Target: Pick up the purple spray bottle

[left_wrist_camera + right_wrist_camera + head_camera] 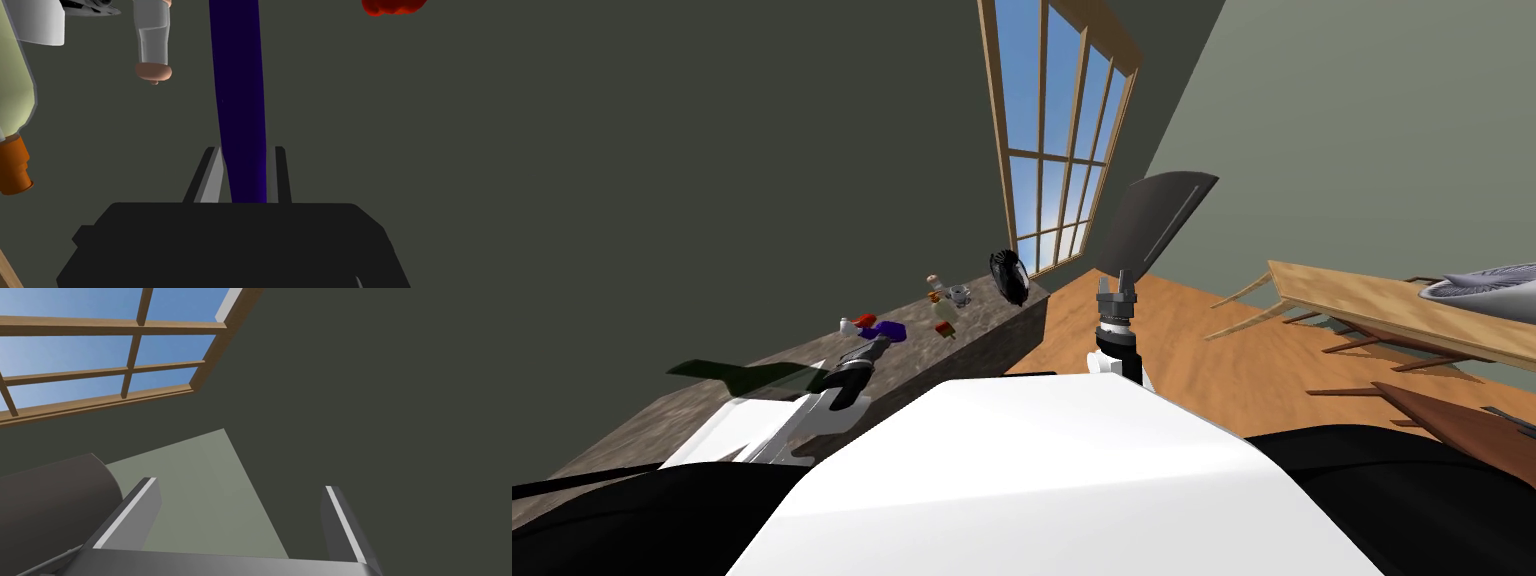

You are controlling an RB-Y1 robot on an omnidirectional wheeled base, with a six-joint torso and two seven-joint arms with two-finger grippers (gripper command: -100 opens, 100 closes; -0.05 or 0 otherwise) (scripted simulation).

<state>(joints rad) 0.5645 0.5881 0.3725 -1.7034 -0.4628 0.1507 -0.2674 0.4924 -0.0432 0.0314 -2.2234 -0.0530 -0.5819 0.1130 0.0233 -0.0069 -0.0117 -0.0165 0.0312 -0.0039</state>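
Note:
The purple spray bottle point(889, 330) hangs just over the stone-grey counter point(712, 400) by the dark wall. My left gripper point(879, 343) is shut on it. In the left wrist view the bottle's dark purple body point(240, 100) runs between the two fingers point(212, 175), which press its sides; a separate red object point(392, 6) shows at the frame's edge. My right gripper point(1116, 290) is raised beside the counter's end, open, with nothing between its fingers point(130, 513).
Further along the counter stand a pale bottle with an orange cap point(944, 318), a small clear bottle point(934, 284), a metal item point(959, 294) and a black round object point(1009, 274). A white tray point(747, 430) lies near me. A wooden table point(1392, 315) stands to the right.

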